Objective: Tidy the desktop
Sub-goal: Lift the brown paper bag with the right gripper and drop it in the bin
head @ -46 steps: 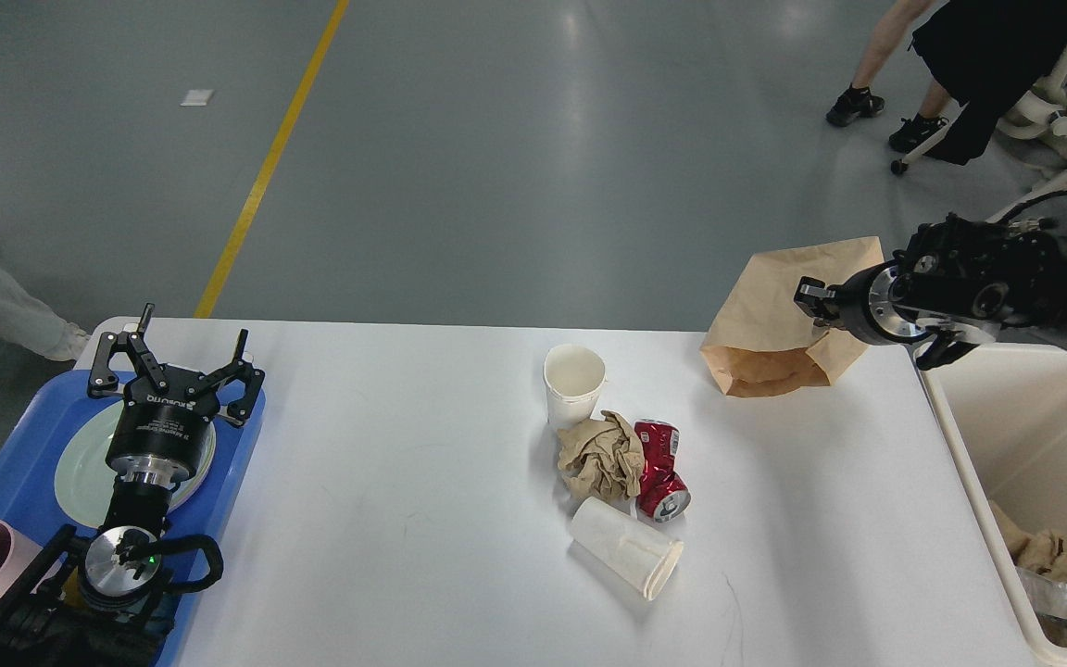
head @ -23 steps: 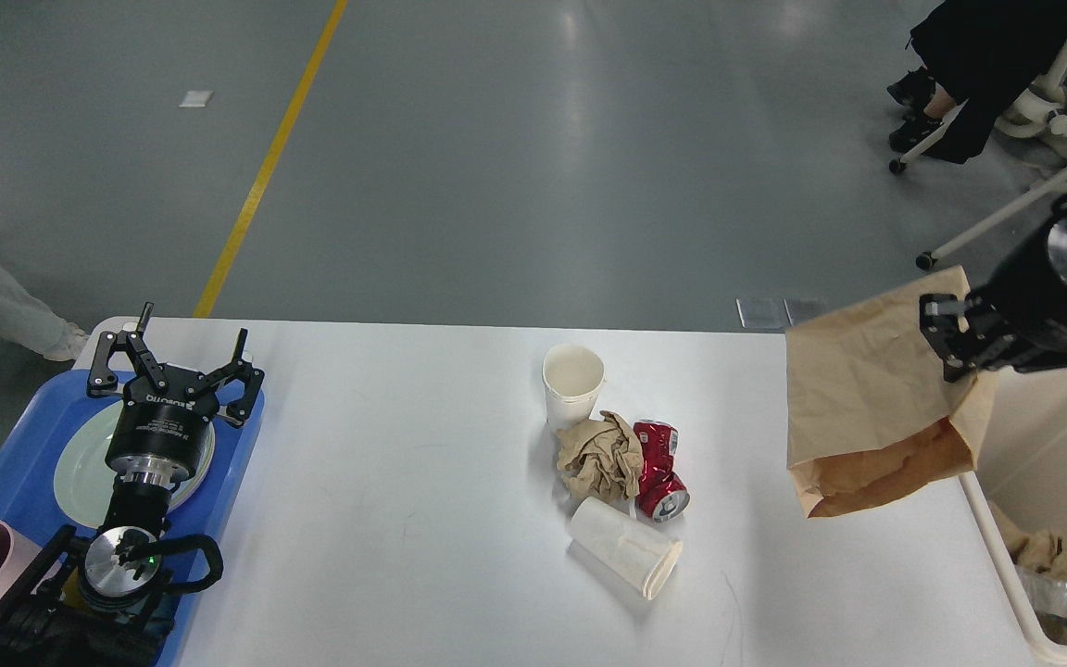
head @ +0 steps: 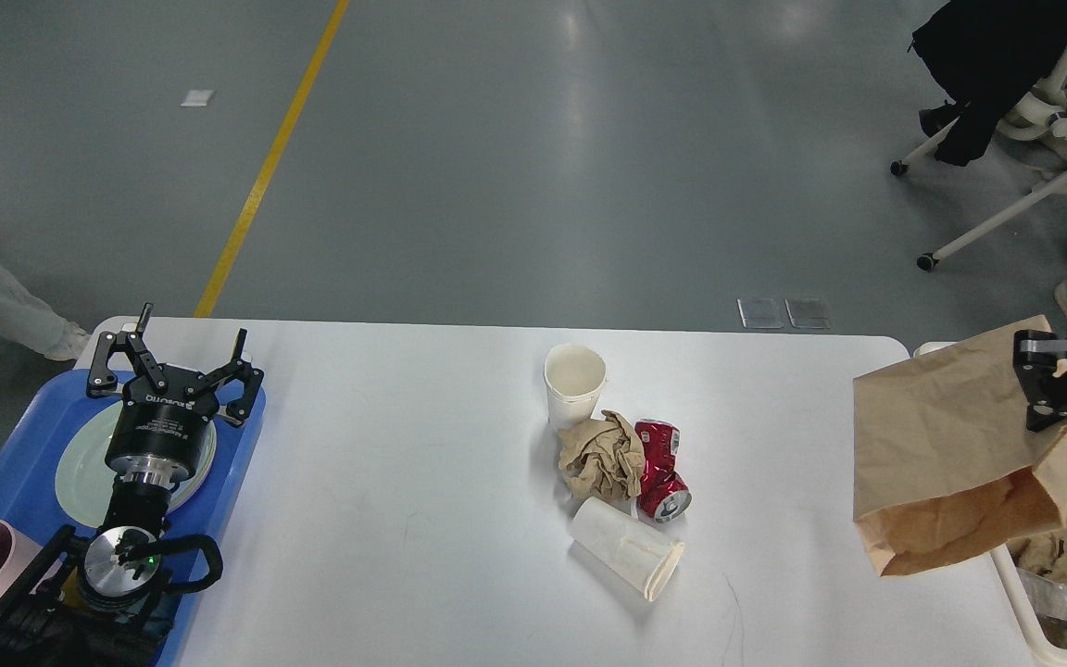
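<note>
Litter sat mid-way across the large white matte desk [head: 404, 482]: two white paper cups, a crumpled brown napkin [head: 600, 456] and a crushed red can [head: 659, 468], all light, best pinched at rims or folds. Right hand [head: 1057, 384] was clamped on a limp brown paper bag [head: 946, 445] by the cream bin [head: 1043, 574]; left hand [head: 177, 357] hung spread and empty over a blue tray [head: 24, 472]

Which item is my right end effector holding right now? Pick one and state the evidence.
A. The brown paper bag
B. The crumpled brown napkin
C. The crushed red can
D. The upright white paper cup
A: the right end effector is clamped on the upper edge of the brown paper bag, which hangs lifted at the desktop edge by the bin.
</note>
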Controlling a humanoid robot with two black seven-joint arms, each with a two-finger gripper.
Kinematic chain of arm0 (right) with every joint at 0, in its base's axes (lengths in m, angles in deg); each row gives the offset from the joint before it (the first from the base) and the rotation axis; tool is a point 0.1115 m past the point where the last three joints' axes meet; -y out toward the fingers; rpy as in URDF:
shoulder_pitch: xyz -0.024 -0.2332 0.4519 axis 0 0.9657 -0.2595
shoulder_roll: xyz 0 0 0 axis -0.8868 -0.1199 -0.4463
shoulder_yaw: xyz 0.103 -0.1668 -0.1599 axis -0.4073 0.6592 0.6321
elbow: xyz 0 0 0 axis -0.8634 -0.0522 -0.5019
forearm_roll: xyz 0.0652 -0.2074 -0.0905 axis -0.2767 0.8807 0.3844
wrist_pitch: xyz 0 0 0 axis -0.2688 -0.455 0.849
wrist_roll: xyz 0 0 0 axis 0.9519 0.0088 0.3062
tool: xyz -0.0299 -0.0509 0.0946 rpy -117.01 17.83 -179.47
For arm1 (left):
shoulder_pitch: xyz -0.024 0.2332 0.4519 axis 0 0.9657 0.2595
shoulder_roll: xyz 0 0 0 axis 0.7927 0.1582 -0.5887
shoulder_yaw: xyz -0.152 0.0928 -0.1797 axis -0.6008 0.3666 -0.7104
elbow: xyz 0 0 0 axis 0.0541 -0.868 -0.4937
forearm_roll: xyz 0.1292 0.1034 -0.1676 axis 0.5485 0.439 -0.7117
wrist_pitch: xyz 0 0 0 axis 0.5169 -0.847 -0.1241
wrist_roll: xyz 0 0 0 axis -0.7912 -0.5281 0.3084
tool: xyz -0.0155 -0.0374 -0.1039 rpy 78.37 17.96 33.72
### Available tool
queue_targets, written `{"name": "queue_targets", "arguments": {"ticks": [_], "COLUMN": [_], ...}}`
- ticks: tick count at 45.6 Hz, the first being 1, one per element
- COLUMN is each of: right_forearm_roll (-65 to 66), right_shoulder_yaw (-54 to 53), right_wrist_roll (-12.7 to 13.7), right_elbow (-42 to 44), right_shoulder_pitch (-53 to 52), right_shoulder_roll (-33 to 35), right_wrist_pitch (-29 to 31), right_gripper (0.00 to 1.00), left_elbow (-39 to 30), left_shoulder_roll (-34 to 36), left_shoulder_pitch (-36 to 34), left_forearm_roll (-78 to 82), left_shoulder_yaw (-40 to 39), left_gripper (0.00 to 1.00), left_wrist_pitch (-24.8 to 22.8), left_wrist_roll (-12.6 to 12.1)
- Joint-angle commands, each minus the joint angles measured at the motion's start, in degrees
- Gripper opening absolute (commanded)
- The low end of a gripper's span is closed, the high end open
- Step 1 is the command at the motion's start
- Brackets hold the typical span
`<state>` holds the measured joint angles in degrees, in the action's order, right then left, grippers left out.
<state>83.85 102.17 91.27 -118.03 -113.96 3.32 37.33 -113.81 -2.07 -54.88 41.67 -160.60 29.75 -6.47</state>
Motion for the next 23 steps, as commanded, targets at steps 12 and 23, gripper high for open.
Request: {"name": "queue_targets", "arguments": {"ticks": [12,23], "right_forearm_roll": [9.7,9.7], "right_shoulder_yaw": [-7.5,-37.6], "right_wrist_roll": [0.2,0.3], "right_elbow": [31.7,57.3], "right_shoulder_pitch": [32.3,69.6], "right_shoulder_roll": [23.4,21.0], "right_wrist_pitch": [-5.1,-5.1], "right_gripper": [0.0,0.0], "left_elbow": [0.0,0.0], "left_shoulder_roll": [-0.1,0.0], "left_shoulder_pitch": [0.0,0.0], "left_forearm_roll": [-0.1,0.0], "left_shoulder_yaw": [0.0,0.0], "left_gripper": [0.97,0.97], "left_wrist_pitch": [0.0,0.0], "left_wrist_roll": [0.0,0.0]}}
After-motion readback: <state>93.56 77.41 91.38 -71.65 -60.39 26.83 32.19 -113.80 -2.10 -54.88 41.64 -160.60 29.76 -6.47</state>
